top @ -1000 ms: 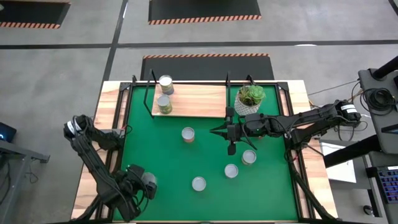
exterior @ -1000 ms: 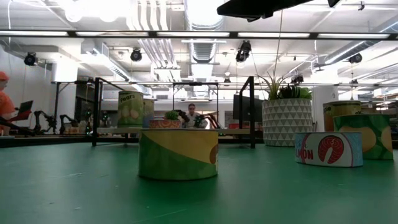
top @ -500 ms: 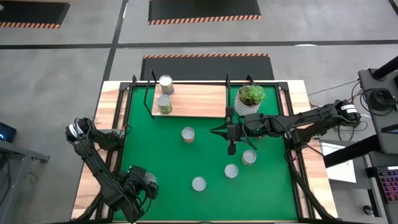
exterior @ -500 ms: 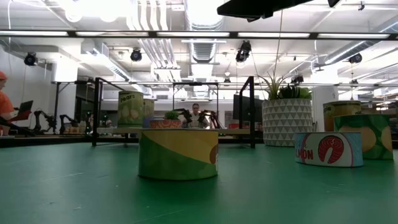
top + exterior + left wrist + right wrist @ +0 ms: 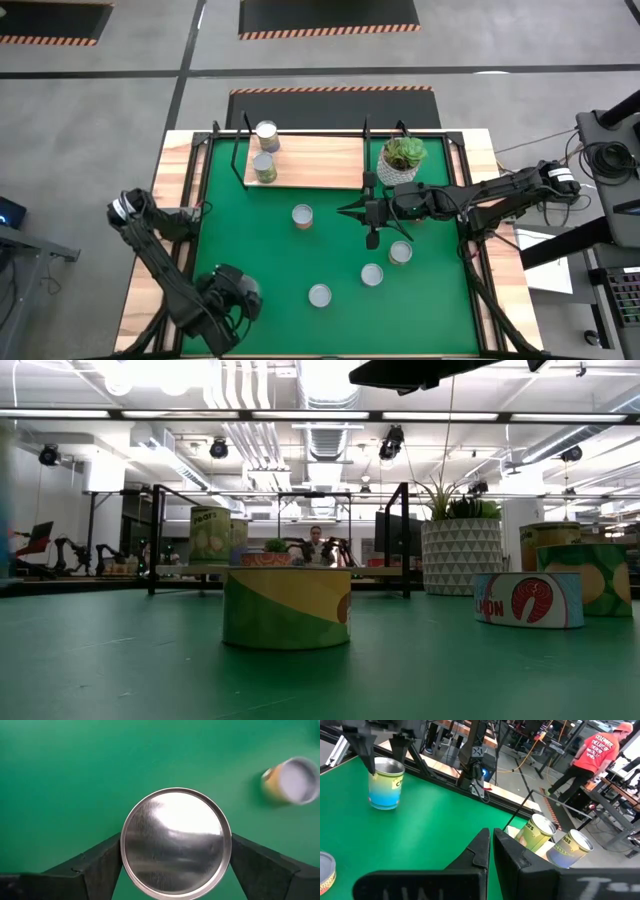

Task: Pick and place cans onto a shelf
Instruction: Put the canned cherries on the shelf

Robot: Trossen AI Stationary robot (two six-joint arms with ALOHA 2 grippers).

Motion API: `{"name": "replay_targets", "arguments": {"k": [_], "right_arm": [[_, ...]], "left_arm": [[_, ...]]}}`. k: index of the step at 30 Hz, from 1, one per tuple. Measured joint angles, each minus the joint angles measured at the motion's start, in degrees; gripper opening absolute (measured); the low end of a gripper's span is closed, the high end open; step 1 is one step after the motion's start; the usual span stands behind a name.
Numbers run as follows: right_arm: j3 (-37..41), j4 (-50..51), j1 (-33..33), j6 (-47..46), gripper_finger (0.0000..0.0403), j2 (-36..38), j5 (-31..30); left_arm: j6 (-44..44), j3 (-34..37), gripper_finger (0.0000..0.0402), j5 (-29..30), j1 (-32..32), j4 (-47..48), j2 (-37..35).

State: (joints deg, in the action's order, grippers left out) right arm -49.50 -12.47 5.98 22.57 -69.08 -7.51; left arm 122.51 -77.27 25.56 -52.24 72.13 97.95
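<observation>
Left wrist view: left jaws [image 5: 176, 870] are spread wide, one finger on each side of a can [image 5: 176, 842]. They look right up against its rim, but I can't tell if they've actually clamped it yet.
That can: near-left corner of the green mat [image 5: 330, 240], mostly hidden under the left arm from above.
Right jaws [image 5: 371, 211]: pinched shut on nothing, hanging over the middle of the mat, just in front of the plant pot [image 5: 402, 158].
Done so far: two cans [image 5: 265, 136] [image 5: 264, 168] are already up on the shelf [image 5: 315, 163], both at its left end.
Still left: five loose cans on the mat, one mid-mat [image 5: 302, 216], three toward the near right [image 5: 400, 253] [image 5: 372, 274] [image 5: 319, 295], one mostly hidden under the right arm, plus the one between the left jaws.
My guess: roughly a third of the way through.
</observation>
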Motion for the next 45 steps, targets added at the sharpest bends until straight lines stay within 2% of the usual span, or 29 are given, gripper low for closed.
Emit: {"name": "replay_targets", "arguments": {"k": [7, 16, 24, 32, 37, 45], "right_arm": [[0.0, 0.0, 0.0, 0.1, 0.0012, 0.0, 0.0], [0.0, 0.3, 0.0, 2.5, 0.0012, 0.6, 0.0], [0.1, 6.2, 0.0, 0.4, 0.0012, 7.1, 0.0], [3.5, 7.5, 1.5, 0.1, 0.0012, 13.5, 0.5], [4.9, 7.5, 2.5, 0.4, 0.0012, 16.8, 0.5], [5.6, 7.6, 3.2, 0.4, 0.0012, 18.0, 0.5]], "left_arm": [[-14.3, -8.4, 0.0313, 3.5, 7.4, 6.6, -0.1], [-42.4, -16.4, 0.0313, 9.6, 18.8, 6.8, -0.1], [-62.9, -21.2, 0.0313, 12.8, 28.9, 6.9, -0.1], [-77.0, -23.3, 0.0313, 14.2, 38.7, 5.1, -0.1], [-86.1, -23.3, 0.0313, 13.7, 44.7, 0.0, -0.1], [-99.4, -23.3, 0.0313, 4.9, 55.4, -13.9, -0.1]]}}
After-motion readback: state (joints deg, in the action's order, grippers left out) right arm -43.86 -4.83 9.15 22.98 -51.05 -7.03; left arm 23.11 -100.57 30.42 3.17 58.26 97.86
